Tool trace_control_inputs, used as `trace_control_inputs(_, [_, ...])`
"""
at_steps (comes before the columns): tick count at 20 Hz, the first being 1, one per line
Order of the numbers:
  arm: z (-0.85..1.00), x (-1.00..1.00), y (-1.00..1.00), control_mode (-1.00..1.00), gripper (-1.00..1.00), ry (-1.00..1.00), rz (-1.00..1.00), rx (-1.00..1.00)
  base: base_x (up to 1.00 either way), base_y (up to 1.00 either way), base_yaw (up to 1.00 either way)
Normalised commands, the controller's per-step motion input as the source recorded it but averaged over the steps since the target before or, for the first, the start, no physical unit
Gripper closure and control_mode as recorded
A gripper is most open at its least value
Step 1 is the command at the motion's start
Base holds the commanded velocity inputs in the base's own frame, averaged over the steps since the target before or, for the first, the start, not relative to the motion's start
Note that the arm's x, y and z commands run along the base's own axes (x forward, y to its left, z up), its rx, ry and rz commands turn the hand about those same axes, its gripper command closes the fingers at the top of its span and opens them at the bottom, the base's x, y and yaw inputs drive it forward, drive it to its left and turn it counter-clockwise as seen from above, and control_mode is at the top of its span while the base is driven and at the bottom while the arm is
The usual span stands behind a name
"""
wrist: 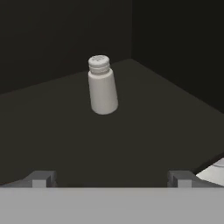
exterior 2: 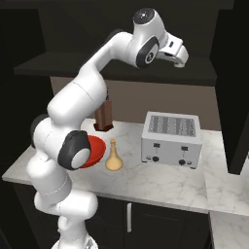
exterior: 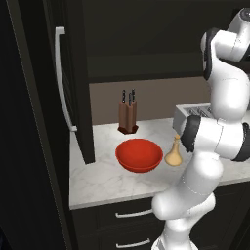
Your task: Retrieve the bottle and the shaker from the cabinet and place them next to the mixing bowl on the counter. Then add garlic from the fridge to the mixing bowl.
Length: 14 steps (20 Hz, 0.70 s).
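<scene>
The white shaker stands upright on the dark shelf of the cabinet, ahead of my open gripper and apart from it. Both fingertips are spread wide with nothing between them. In the right base view my hand is raised at the front of the cabinet. The tan bottle stands on the white marble counter, just right of the red mixing bowl. The black cabinet door with its white handle stands at the left, open. The garlic is out of view.
A brown knife block stands behind the bowl against the wall. A silver toaster sits on the counter to the right. Dark drawers with silver handles run below the counter.
</scene>
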Motion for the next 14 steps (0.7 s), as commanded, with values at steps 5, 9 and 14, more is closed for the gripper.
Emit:
trace_control_inputs(5, [-0.2, 0.04, 0.0, -1.0, -1.0, 0.0, 0.0, 0.01, 0.0, 0.0, 0.0])
trace_control_inputs(9, [-0.13, 0.12, 0.0, -1.0, -1.0, 0.0, 0.0, 0.0, 0.0, 0.0, 0.0])
trace_control_inputs(14, [-0.26, 0.2, 0.0, -1.0, -1.0, 0.0, 0.0, 0.0, 0.0, 0.0, 0.0])
